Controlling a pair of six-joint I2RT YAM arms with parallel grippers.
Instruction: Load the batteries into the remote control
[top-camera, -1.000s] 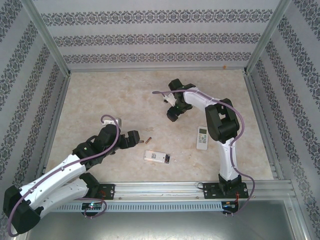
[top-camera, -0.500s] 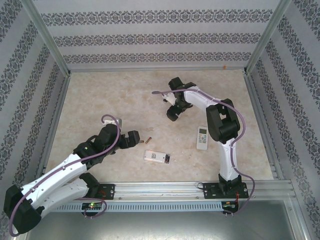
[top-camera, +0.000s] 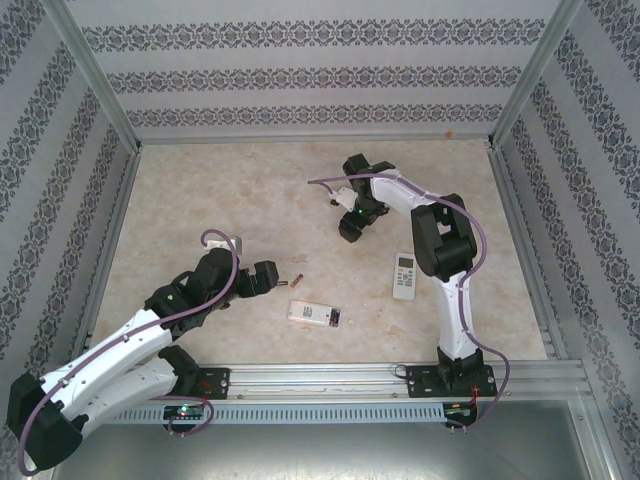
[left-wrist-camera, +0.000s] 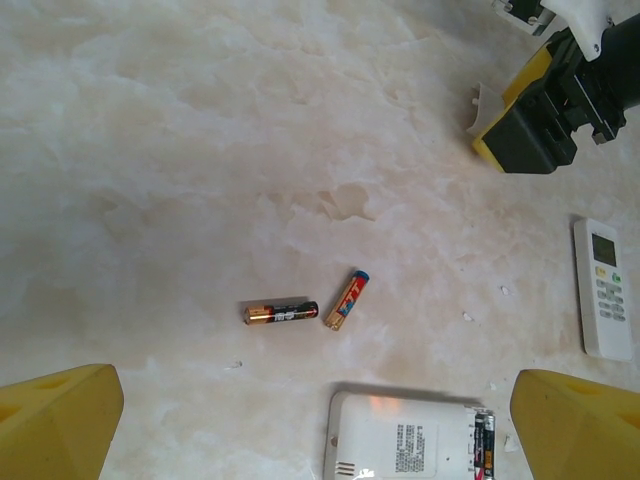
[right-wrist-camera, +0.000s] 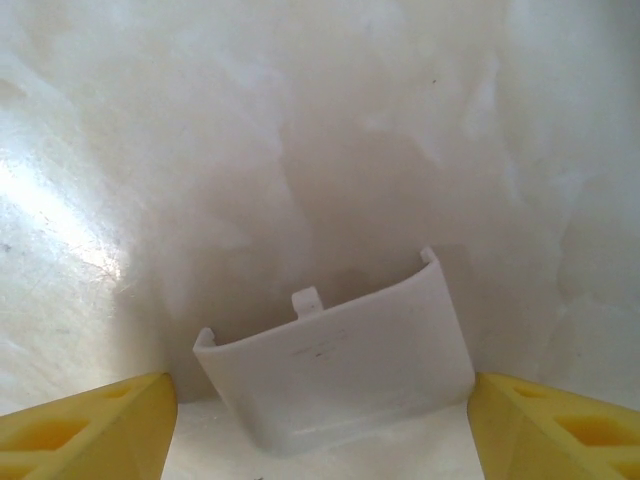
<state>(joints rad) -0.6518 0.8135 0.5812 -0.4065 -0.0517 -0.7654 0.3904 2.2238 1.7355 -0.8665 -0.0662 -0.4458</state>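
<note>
Batteries: two loose AAA cells lie on the marble table (left-wrist-camera: 150, 150), one black and gold (left-wrist-camera: 281, 313), one gold with a blue tip (left-wrist-camera: 346, 299), just apart and at an angle to each other. Both sit just beyond the open remote.
Open remote (left-wrist-camera: 405, 440): face down near the left arm, its compartment at the right end, with what look like cells already seated there (left-wrist-camera: 483, 448).
Second remote (left-wrist-camera: 603, 290): face up, well to the right.
Left gripper (left-wrist-camera: 318, 385): fully spread and holding nothing, hovering above the cells and the remote.
Right gripper (right-wrist-camera: 322, 400): jaws wide, one on each side of the white battery cover (right-wrist-camera: 345, 375), which lies flat on the table. Whether the pads press on it cannot be told.
Risk, cells: round and close together, so a finger coming down for one may well roll or knock the other.
Risk, cover: thin and flat, so it could slide or flip out of a pinch.
Risk, polarity: a cell picked up by the wrong end would go in reversed.
</note>
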